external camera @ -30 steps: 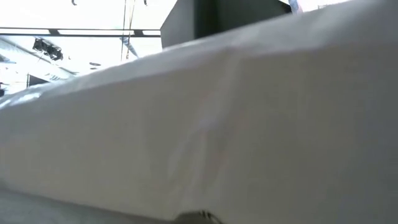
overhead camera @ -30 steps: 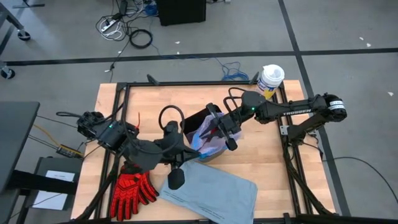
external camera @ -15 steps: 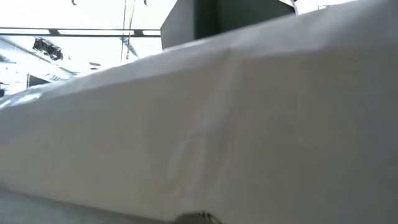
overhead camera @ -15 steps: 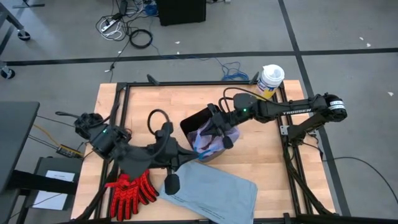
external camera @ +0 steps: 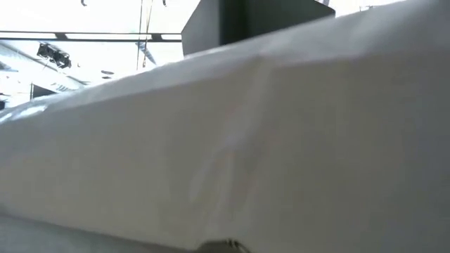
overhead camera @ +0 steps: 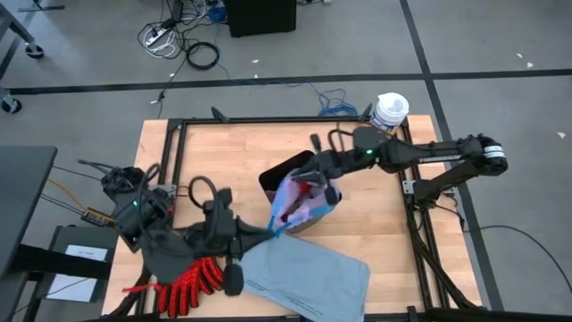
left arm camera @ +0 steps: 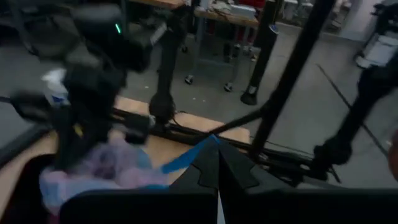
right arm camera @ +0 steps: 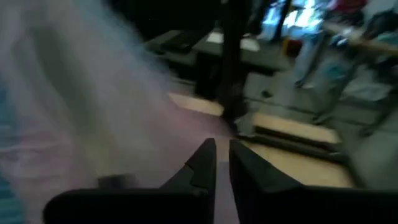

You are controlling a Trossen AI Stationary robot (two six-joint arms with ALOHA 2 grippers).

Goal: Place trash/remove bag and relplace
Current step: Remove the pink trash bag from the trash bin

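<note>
The bag (overhead camera: 306, 204), thin pink-lavender film, stands bunched at the table's middle, against the black bin (overhead camera: 284, 170). Something red (overhead camera: 308, 188) shows at the bag's mouth. My left gripper (overhead camera: 266, 233) is on the bag's near left side, shut on its blue tie (left arm camera: 186, 155). My right gripper (overhead camera: 327, 186) is at the bag's upper right rim; in its wrist view the fingers (right arm camera: 222, 155) stand almost together, with the pink film (right arm camera: 93, 93) beside them. A grey-blue liner (overhead camera: 308, 273) lies flat near the table's front edge. My left gripper pinches the blue tie's free end (left arm camera: 210, 140) between its two fingertips, coming nearly level from the table's near left. The tie runs straight and taut from the fingers to the bag's rim (overhead camera: 279, 217). My right gripper has the bag's upper right rim (overhead camera: 322, 192), coming level from the table's right. Blur hides which fold or how many layers are between the fingers. The film stands up from the bin toward the fingers.
Red gloves (overhead camera: 188, 282) lie under my left arm at the near left. A yellow tub with a white lid (overhead camera: 389, 112) stands at the far right corner. In the low view a white surface (external camera: 225, 154) blocks nearly everything.
My left gripper has swung toward the table's near left corner, still shut on the blue tie, which is now drawn out longer and taut. My right gripper has shifted slightly toward the far side and turned. The bag's top has been pulled wider between the two.
</note>
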